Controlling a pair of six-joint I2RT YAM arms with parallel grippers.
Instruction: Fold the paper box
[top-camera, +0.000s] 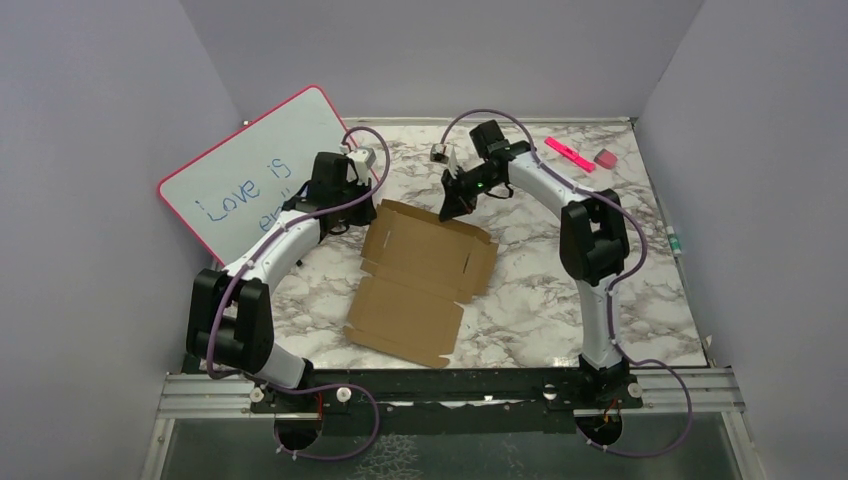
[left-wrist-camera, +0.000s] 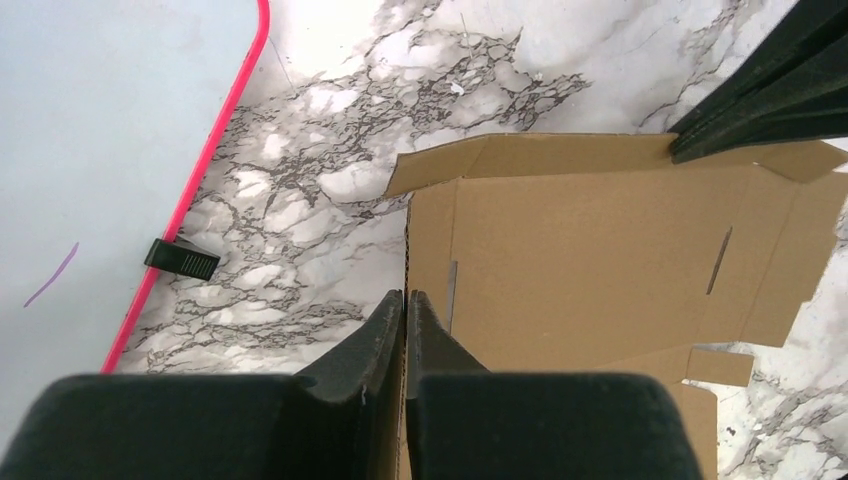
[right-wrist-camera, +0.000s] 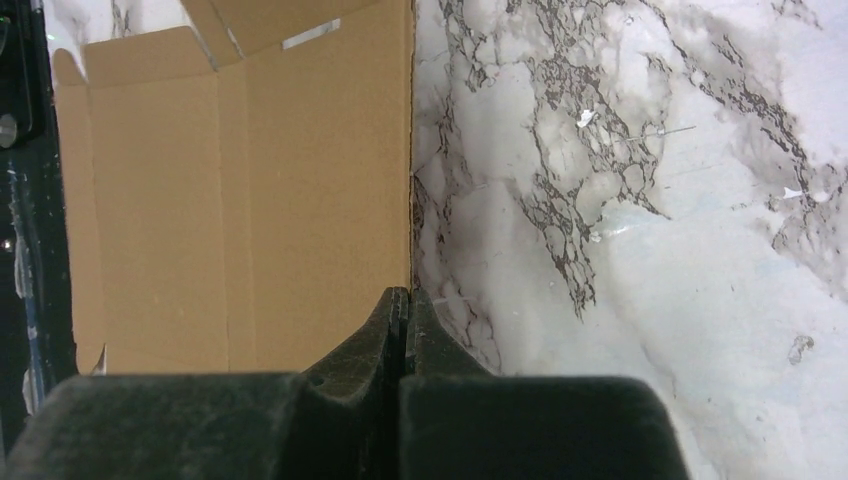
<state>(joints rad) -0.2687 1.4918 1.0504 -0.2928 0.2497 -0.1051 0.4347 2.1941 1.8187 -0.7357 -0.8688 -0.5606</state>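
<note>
In the left wrist view, your left pincer (left-wrist-camera: 405, 298) is pinched tight on the paper box (left-wrist-camera: 590, 260). The box's perforated side edge runs straight into the seam between the tips. The sheet spreads ahead and to the right of them, and the pink-framed whiteboard (left-wrist-camera: 100, 120) lies to their left.

In the right wrist view, your right pincer (right-wrist-camera: 405, 297) is likewise closed on a box edge, with cardboard left of the tips and bare marble table (right-wrist-camera: 620, 200) to the right.

From above, the box lies unfolded between both pincers. Its long axis runs from the far end at the tips toward the arm bases, with the near end leaning left.
</note>
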